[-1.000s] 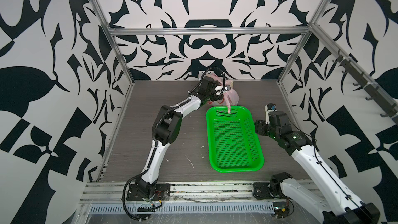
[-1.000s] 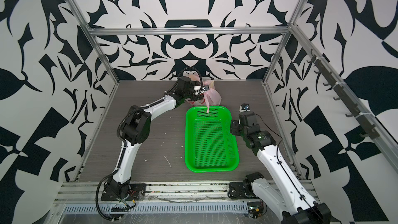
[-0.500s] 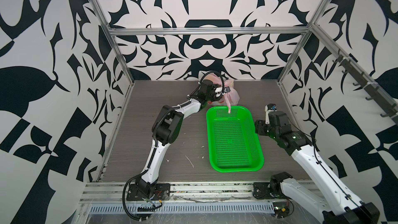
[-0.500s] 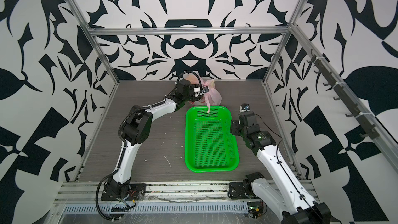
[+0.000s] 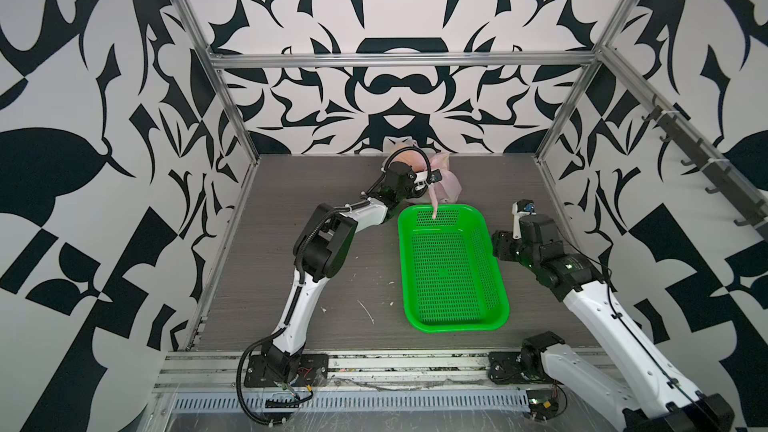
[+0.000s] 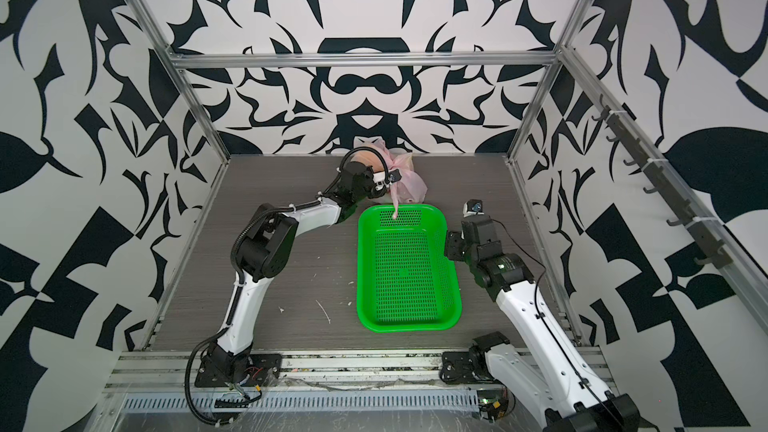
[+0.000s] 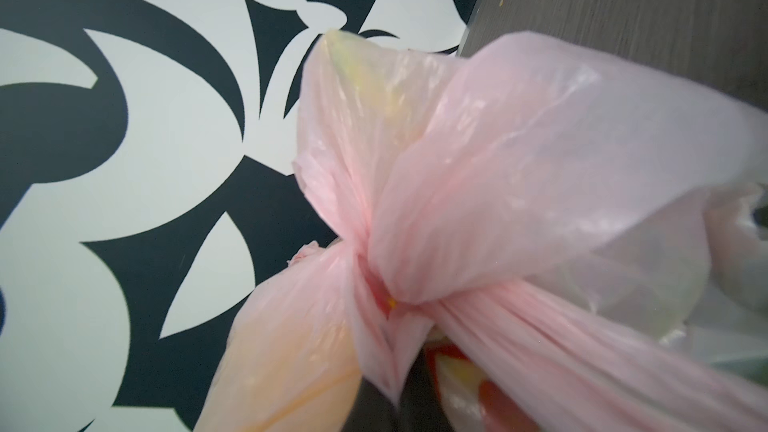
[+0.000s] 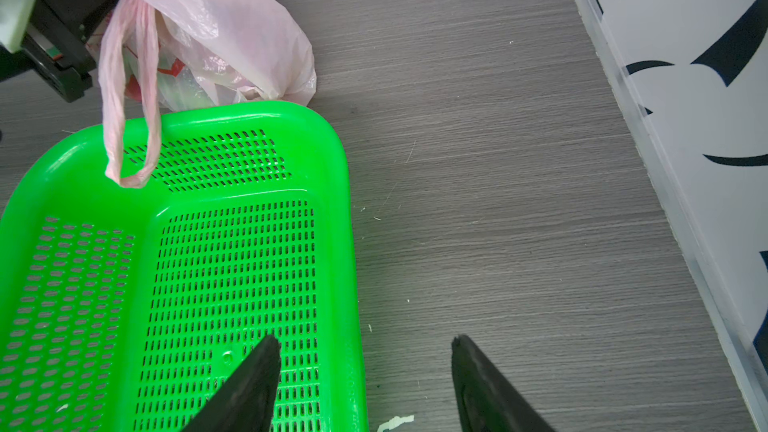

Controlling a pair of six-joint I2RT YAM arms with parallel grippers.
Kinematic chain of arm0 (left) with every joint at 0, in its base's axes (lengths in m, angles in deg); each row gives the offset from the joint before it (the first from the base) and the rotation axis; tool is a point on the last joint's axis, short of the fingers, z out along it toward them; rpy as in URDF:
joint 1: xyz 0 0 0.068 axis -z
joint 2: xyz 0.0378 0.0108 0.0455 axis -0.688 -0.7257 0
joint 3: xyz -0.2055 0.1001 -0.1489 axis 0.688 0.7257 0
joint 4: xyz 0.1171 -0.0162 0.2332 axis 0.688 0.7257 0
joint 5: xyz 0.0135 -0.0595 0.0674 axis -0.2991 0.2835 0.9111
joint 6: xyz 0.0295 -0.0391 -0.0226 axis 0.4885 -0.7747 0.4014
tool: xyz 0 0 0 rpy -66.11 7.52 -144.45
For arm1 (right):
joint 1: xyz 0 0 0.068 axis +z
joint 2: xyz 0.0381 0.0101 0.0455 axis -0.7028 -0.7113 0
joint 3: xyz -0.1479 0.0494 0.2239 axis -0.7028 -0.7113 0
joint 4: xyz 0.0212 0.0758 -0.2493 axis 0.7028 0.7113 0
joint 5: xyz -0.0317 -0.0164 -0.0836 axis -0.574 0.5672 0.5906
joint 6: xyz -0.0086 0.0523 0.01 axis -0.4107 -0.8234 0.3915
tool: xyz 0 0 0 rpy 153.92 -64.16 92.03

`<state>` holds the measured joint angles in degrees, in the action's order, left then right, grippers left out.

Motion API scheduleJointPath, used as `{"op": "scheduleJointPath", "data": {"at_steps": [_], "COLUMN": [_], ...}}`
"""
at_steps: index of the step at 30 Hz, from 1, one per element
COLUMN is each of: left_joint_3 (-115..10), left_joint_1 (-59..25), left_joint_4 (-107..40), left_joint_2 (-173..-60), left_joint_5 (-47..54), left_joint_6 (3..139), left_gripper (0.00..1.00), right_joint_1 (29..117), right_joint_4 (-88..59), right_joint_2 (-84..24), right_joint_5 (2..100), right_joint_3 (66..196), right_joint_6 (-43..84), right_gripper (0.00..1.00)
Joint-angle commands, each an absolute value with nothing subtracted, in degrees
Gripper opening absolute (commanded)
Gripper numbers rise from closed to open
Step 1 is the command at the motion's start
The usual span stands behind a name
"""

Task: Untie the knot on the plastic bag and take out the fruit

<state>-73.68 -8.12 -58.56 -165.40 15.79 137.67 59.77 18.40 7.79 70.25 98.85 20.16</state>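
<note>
I have the left gripper pinched shut on the plastic bag, right at the knot, which fills the left wrist view as a tight pink twist. The bag sits at the far end of the surface, close to the back wall and just behind the far rim of the green basket. One handle loop hangs down from the grip over that rim. The fruit is inside the bag, and I see it only as yellowish, orange and red shapes through the film. My right gripper is spread wide and holds nothing. It hovers over the basket's right-hand rim, well apart from the bag.
</note>
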Motion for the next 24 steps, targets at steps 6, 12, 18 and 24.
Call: {"op": "scheduleJointPath", "data": {"at_steps": [6,12,18,24], "left_joint_3": [-64.58,-52.74,-40.07,-30.06], "left_joint_1": [-9.52,-9.69,-9.66,-7.34], "left_joint_4": [-65.62,-62.96,-55.81,-40.05], "left_joint_2": [-157.31,-147.25,-132.93,-117.75], "left_joint_5": [29.91,39.41,48.23,49.59], "left_joint_6": [138.8,136.17,128.62,115.2], "left_gripper": [0.0,0.0,0.0,0.0], "right_joint_1": [60.21,61.18,65.43,70.78], "right_joint_4": [14.82,12.1,10.13,8.58], "right_joint_2": [7.08,4.18,1.21,-0.91], "right_joint_5": [70.12,68.33,69.16,71.23], "right_joint_3": [98.81,99.38,100.89,102.54], "right_joint_6": [19.67,19.42,19.15,18.42], "right_gripper": [0.68,0.67,0.67,0.67]}}
